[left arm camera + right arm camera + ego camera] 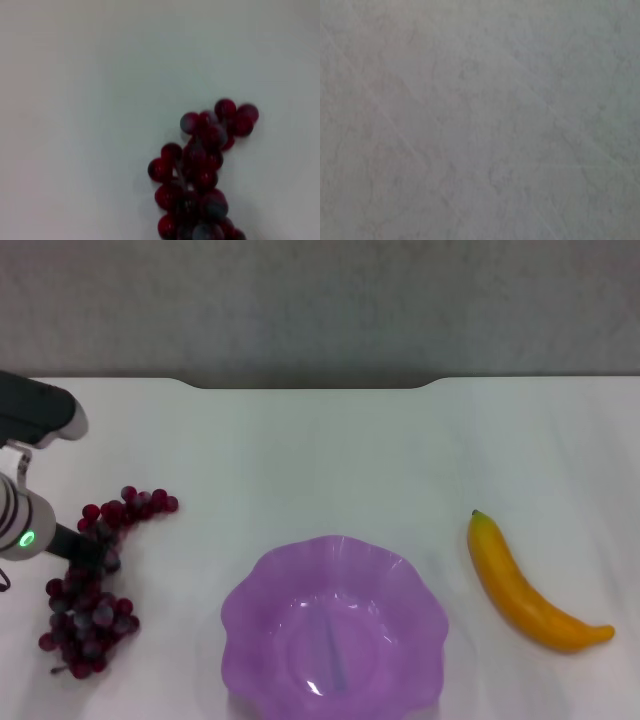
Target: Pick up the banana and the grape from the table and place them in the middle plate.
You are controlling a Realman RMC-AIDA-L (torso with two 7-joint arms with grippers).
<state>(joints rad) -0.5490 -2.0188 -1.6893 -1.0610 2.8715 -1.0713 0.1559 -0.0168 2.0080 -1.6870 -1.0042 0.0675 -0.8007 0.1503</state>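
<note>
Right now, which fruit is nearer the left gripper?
The grape, on the table's left side: the left gripper is right over the bunch. The banana lies far off, right of the plate.

My head camera looks forward and down over the whole tabletop [320, 450], from its notched far edge to the purple plate [334, 630] nearest me. My left wrist camera sits close above the tabletop [90, 100], facing down on the grape bunch [202, 175]; the head view shares that bunch [95, 580] at its left. My right wrist camera faces only a mottled grey surface [480, 120].
</note>
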